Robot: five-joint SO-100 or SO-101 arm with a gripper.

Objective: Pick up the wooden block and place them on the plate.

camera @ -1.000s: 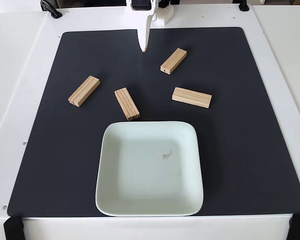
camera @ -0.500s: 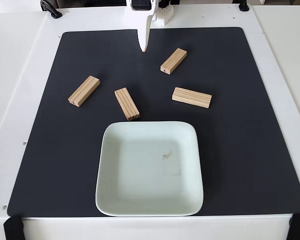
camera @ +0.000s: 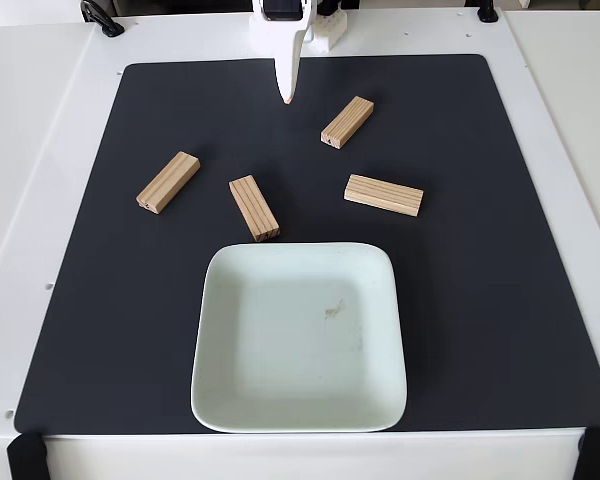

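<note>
Nothing has budged over the last second: the pincer [camera: 287,97] still hangs closed and empty at the mat's [camera: 500,260] far edge, four wooden blocks [camera: 254,207] untouched beyond the bare plate [camera: 212,400], so picking hasn't begun

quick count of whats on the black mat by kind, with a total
wooden blocks: 4
plate: 1
total: 5
</note>
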